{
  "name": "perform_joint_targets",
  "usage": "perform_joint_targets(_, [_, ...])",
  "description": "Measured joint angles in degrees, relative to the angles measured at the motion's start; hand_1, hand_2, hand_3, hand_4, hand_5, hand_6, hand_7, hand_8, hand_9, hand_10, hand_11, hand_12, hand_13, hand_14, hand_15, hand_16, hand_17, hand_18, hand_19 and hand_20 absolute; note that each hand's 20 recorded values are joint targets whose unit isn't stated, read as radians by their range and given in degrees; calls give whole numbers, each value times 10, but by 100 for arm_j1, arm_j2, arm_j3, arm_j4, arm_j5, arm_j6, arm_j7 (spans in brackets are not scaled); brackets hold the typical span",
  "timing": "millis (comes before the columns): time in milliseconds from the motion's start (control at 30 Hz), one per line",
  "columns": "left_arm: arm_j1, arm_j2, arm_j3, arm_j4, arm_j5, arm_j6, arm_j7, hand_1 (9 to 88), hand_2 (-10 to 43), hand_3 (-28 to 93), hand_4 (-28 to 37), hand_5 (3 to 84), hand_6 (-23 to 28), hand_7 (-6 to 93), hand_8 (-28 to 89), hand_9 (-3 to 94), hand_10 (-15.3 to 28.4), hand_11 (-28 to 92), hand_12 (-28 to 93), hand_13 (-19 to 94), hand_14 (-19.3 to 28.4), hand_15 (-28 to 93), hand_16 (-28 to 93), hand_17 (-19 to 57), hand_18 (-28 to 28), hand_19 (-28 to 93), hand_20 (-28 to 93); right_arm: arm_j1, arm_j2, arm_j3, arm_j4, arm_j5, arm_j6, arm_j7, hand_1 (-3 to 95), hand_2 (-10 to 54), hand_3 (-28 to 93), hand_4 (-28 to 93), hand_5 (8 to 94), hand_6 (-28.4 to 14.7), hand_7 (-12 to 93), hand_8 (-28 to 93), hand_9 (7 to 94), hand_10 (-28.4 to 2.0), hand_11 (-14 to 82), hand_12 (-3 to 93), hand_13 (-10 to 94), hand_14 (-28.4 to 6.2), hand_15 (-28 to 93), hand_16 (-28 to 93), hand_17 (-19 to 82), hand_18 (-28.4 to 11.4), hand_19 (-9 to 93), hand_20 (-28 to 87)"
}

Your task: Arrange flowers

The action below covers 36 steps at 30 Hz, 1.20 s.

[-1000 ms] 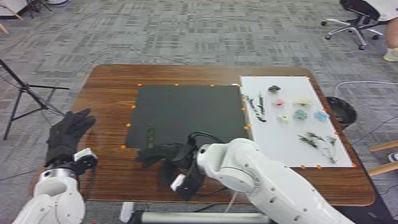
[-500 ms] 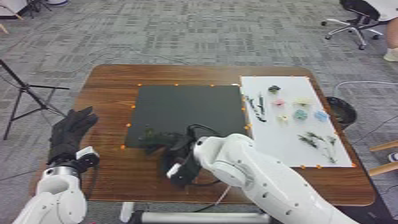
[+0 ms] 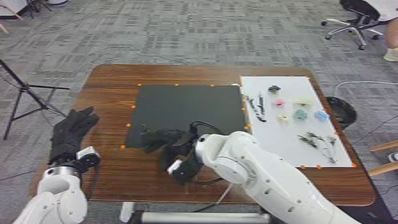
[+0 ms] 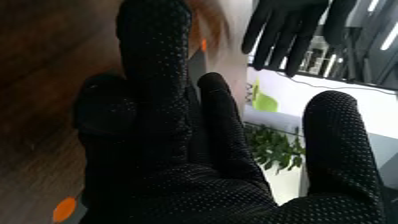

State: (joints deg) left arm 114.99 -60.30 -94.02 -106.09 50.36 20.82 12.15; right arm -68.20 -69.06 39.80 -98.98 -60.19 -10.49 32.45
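In the head view my right hand (image 3: 162,139) is over the near left part of the black board (image 3: 188,107), its fingers extended. The board spot under it is hidden. My left hand (image 3: 73,127) stands with straight fingers at the table's left edge. On the white sheet (image 3: 262,150) lie a dark flower (image 3: 274,89), a pink flower (image 3: 278,102), a cream flower (image 3: 302,101), a teal flower (image 3: 300,115), a blue flower (image 3: 321,116), dark twigs (image 3: 259,107) and green sprigs (image 3: 311,137). The right wrist view shows my right hand (image 4: 160,110) with nothing held and my left hand (image 4: 293,30) farther off.
Orange markers (image 3: 128,125) line the board and sheet. The brown table (image 3: 111,170) runs around both. Off its right edge is a dark round container (image 3: 342,110), and a black tripod (image 3: 27,87) stands off the left. Green leaves (image 4: 277,146) appear behind my right hand.
My right hand has moved slightly forward over the board's near left part, covering the green stem that lay visible there. The left hand has barely moved.
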Motion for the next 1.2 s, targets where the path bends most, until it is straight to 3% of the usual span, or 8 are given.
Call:
perform_joint_targets(300, [10,0,-17,-3,0,-6,0,236,204,651,-283,521,30,142,-73,523,148,214,131,425,168,162,21,88,118,111,196,7,226,36,-265,190,-192,80,185,113,512,-87,468,-87,13,-62,452,-145,48,50,857,-95,444,279,553,-165,894,335])
perform_joint_targets(1200, [12,-29,-21,-6,-3,-43,-1,237,204,649,-283,520,30,142,-73,522,147,213,132,427,167,163,21,88,118,111,197,-1,188,233,95,-214,-267,66,186,107,514,-87,472,-84,15,-62,458,-145,49,54,856,-95,444,283,554,-164,898,329])
